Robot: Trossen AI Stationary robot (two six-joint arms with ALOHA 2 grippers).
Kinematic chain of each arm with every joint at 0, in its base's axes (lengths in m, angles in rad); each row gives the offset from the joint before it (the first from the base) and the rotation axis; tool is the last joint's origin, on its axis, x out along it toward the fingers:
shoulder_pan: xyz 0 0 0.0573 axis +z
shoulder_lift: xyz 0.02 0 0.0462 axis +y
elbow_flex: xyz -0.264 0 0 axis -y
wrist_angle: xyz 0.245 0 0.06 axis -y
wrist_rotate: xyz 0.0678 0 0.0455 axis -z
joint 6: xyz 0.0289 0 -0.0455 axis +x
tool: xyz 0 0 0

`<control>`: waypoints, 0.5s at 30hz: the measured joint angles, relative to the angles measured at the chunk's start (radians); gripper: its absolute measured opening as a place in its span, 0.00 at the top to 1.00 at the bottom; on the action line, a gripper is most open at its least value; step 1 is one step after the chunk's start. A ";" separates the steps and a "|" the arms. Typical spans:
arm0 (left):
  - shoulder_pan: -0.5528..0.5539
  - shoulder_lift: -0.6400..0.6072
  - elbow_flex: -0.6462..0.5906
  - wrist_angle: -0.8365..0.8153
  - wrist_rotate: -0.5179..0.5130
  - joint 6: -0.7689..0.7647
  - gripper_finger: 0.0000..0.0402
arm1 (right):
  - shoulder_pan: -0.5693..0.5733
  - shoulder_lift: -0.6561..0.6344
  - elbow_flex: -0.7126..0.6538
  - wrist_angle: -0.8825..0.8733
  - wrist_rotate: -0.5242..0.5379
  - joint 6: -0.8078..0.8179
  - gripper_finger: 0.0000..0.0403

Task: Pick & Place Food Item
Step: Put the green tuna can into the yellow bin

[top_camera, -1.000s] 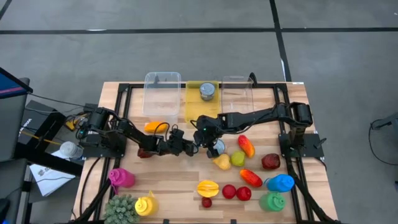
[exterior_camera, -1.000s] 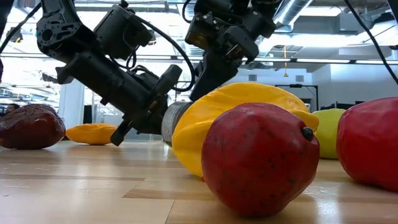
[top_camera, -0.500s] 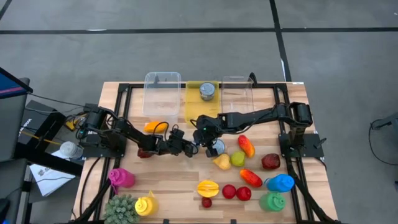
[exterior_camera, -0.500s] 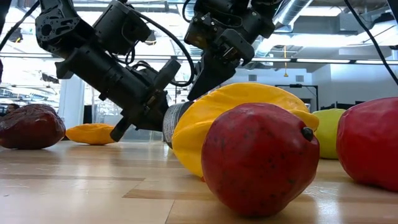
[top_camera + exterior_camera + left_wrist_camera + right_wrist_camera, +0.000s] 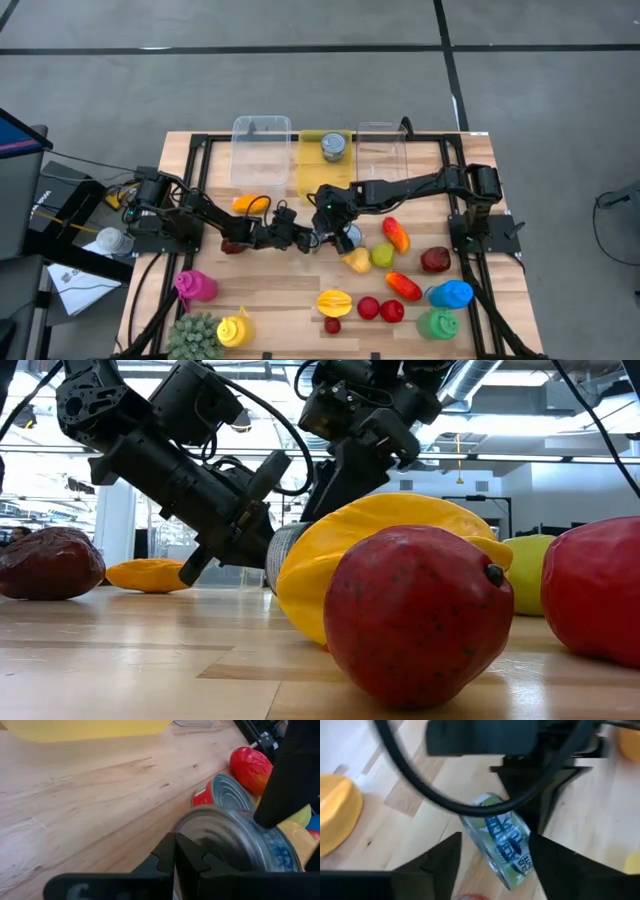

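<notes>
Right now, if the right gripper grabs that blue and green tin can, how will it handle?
The can looks rigid metal, so it should not crush. It sits tilted, so it may roll away. Its smooth wall may slip in the right gripper, whose fingers stand open around it.

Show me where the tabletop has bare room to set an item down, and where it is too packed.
Bare wood lies between the pink bottle and the yellow starfruit, below the left arm. Crowded: the right half around the red fruits, blue bottle and green bottle, and the centre where both arms meet at the can.
</notes>
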State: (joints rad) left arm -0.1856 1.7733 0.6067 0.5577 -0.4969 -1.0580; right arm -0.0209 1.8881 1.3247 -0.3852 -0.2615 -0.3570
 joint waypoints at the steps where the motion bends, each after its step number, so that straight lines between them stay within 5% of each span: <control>1: 0.000 0.000 0.000 0.000 0.000 0.000 1.00 | 0.000 0.000 0.000 -0.007 -0.001 -0.015 0.40; 15: 0.000 0.000 0.000 0.004 -0.001 0.005 1.00 | -0.007 0.000 -0.013 0.048 -0.004 -0.119 0.33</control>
State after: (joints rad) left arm -0.1856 1.7733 0.6067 0.5617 -0.4980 -1.0533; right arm -0.0282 1.8881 1.3121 -0.3373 -0.2654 -0.4763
